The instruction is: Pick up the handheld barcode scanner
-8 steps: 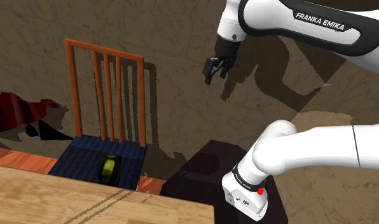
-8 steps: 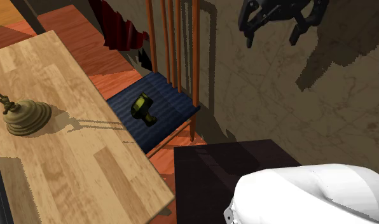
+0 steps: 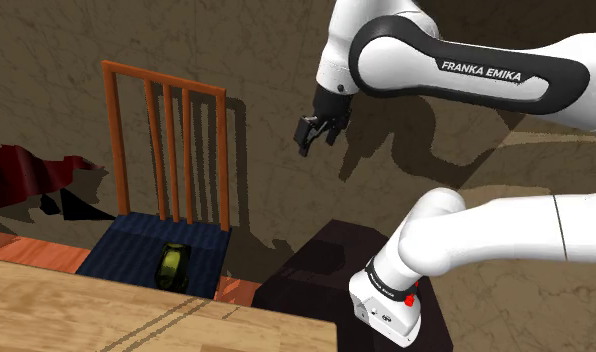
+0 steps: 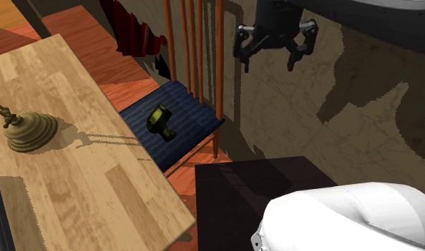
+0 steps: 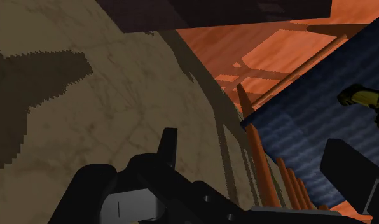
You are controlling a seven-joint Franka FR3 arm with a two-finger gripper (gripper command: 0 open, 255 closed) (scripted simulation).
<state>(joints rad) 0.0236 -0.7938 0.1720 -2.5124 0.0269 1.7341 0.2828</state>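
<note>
One target: scanner [image 3: 171, 266] [image 4: 160, 121] [image 5: 363, 97] | lies on blue chair seat [image 3: 126, 245], well below gripper [image 4: 275, 46] & past the chair-back slats [image 3: 170, 150] from it | fingers wide apart, nothing held | step: approach, no grasp yet | next, I reckon: clear slats, get over seat, drop, straddle scanner, close.
</note>
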